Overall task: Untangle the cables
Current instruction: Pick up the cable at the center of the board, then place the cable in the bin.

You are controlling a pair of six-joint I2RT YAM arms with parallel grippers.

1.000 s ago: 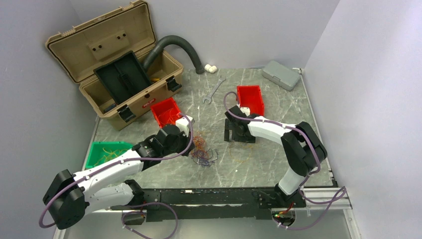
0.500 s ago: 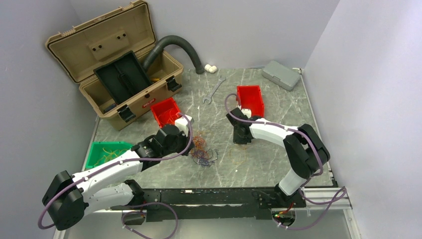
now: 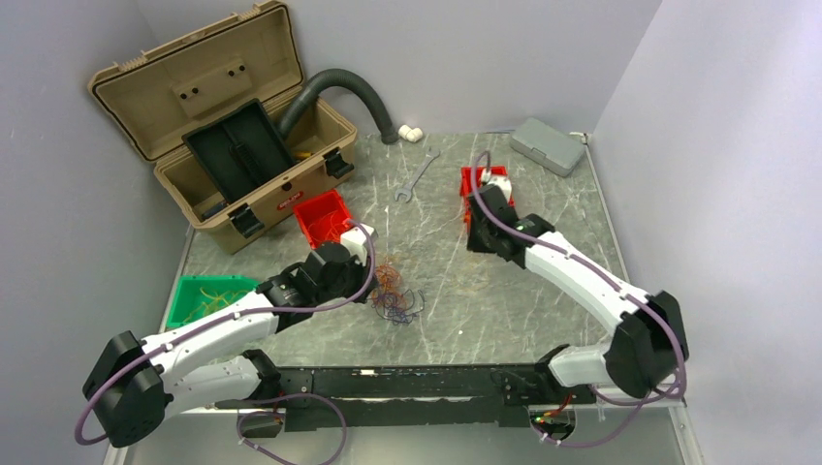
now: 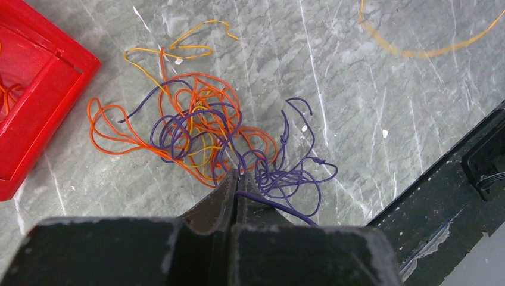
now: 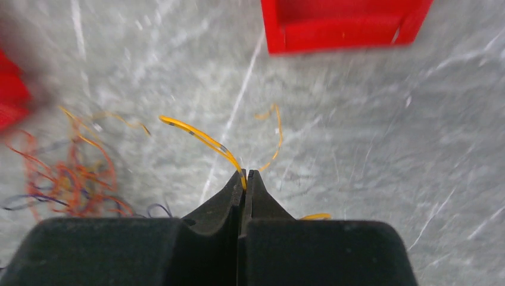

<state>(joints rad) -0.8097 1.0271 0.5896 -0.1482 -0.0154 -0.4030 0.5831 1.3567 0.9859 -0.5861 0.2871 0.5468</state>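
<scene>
The cables (image 4: pixel 202 131) are a messy orange, yellow and purple clump on the table (image 3: pixel 523 310). Seen from above, there's a red bin (image 3: pixel 325 218) at roughly its 10 o'clock. The left gripper (image 4: pixel 238 176) is clamped tight on a purple strand at the clump's 6 o'clock edge in its wrist view. The right gripper (image 5: pixel 245 176), off around 2 o'clock from above, is pinched closed on a loose yellow wire (image 5: pixel 202 140).

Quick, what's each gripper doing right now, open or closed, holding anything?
Left gripper: closed, pinching a purple wire from the tangle.
Right gripper: closed on a yellow wire.
</scene>
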